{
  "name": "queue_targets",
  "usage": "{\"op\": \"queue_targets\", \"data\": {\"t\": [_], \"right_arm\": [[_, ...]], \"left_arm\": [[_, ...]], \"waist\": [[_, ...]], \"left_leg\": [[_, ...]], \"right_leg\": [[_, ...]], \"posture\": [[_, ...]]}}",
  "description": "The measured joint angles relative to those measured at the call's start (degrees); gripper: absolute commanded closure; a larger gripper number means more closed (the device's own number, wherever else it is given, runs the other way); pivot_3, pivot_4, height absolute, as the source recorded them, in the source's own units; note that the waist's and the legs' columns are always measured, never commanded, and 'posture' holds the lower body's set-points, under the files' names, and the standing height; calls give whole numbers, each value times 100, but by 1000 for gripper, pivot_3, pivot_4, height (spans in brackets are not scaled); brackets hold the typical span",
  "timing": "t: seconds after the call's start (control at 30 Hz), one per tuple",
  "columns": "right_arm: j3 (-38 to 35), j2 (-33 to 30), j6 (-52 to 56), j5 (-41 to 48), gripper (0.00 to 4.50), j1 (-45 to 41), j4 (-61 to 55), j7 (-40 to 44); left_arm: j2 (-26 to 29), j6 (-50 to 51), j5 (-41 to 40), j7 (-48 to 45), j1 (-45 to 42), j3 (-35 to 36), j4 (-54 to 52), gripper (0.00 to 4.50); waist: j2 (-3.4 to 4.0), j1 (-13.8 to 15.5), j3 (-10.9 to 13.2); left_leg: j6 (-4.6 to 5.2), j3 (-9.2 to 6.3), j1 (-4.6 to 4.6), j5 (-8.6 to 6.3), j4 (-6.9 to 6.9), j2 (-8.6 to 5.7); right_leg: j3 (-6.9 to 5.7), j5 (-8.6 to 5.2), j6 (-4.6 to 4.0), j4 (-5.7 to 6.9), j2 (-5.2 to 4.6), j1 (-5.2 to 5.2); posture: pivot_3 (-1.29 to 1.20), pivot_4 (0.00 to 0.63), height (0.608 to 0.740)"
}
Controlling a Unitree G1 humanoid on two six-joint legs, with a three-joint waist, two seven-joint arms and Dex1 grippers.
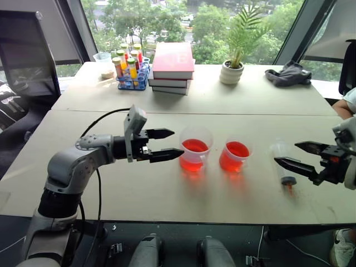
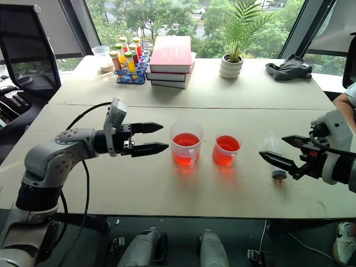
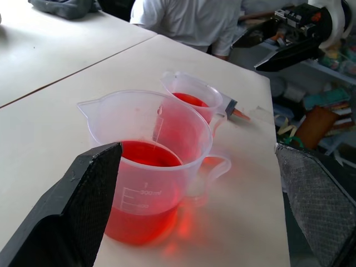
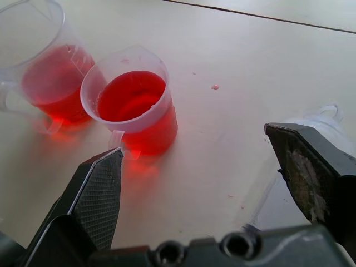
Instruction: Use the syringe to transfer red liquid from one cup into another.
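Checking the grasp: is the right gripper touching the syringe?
Apart. In the left eye view the right gripper has open fingers held well above the syringe lying on the table, not closed on it.

- Two pale desks (image 1: 167, 194) pushed together, seam running side to side.
- Near desk: taller cup (image 1: 195, 148) and shorter cup (image 1: 235, 156) of red liquid side by side near the middle; syringe (image 1: 283, 165) lying toward the right edge.
- Far desk: blue rack of tubes (image 1: 131, 71) and clear tub (image 1: 103, 63) at the left, stacked books (image 1: 173, 67), potted plant (image 1: 234, 65), dark cloth (image 1: 288, 74) at the right.
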Motion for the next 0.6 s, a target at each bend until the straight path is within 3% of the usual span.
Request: {"op": "queue_targets", "data": {"t": [0.17, 0.3, 0.47, 0.6], "right_arm": [[1181, -493, 1227, -132, 23, -1767, 1259, -668], [2394, -374, 2014, -605, 23, -3461, 2653, -977], [3733, -50, 2205, -1334, 23, -4763, 4379, -888], [4759, 107, 1881, -1905, 23, -5310, 5379, -383]], "left_arm": [[-166, -114, 49, -33, -148, -96, 134, 0], [-283, -224, 134, -126, -284, -227, 282, 0], [-436, -361, 229, -131, -245, -310, 373, 0], [-497, -405, 231, 0, -73, -290, 255, 0]], "waist": [[2, -38, 1], [4, -47, 0], [7, -31, 1], [8, -20, 1]], "left_leg": [[0, 10, 1, 0, -1, 1], [-2, 11, -11, 0, -14, 2], [-2, 15, -35, 0, -25, -2], [-1, 17, -35, -1, -30, -3]], "right_leg": [[10, 0, -12, 0, -4, -11], [10, -5, -22, 0, -4, -29], [9, -4, -20, -5, -8, -53], [8, -3, -18, -21, -8, -50]], "posture": [[0, 150, 740], [0, 150, 740], [0, 150, 740], [0, 150, 740]]}}
